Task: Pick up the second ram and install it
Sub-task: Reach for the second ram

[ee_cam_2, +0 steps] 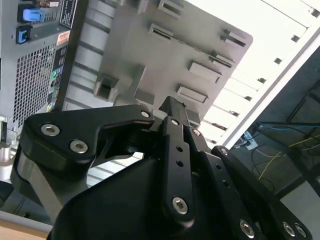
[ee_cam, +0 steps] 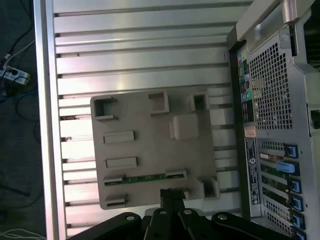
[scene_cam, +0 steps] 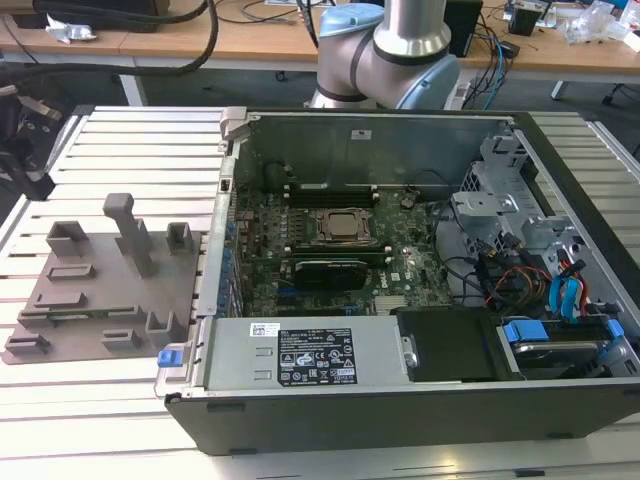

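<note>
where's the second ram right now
In the first wrist view the ram lies on the grey tray, between two raised blocks, beside the case.

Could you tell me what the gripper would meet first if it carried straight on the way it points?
Likely the grey tray, close to the second ram lying in its slot; depth is unclear.

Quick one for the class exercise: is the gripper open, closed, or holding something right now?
Gripper: closed, holding nothing, by the edge of the grey tray where the second ram lies.

Raised blocks seemingly hem the ram.
</note>
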### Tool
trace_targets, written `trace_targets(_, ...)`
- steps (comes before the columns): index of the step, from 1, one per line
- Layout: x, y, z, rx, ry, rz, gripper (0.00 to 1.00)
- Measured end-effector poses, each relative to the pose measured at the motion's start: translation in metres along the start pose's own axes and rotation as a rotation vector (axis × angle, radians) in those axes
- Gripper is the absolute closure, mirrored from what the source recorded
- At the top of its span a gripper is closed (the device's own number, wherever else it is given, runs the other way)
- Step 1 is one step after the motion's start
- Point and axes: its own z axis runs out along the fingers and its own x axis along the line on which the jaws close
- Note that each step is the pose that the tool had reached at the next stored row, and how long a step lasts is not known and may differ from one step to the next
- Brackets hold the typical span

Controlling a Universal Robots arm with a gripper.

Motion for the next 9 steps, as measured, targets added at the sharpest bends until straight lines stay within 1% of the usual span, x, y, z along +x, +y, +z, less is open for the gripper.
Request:
trace_targets(1,0.0008,-0.0049,-0.0002,0.0000,0.0001,0.000,0.90)
trace_targets(3,0.0018,-0.0104,-0.0004,0.0000,0.0000,0.000,0.90)
trace_targets(5,0.0033,-0.0186,-0.0008,0.0000,0.0000,0.000,0.90)
trace_targets(6,0.0035,-0.0205,-0.0008,0.0000,0.0000,0.000,0.90)
trace_targets(9,0.0035,-0.0206,-0.0009,0.0000,0.0000,0.000,0.90)
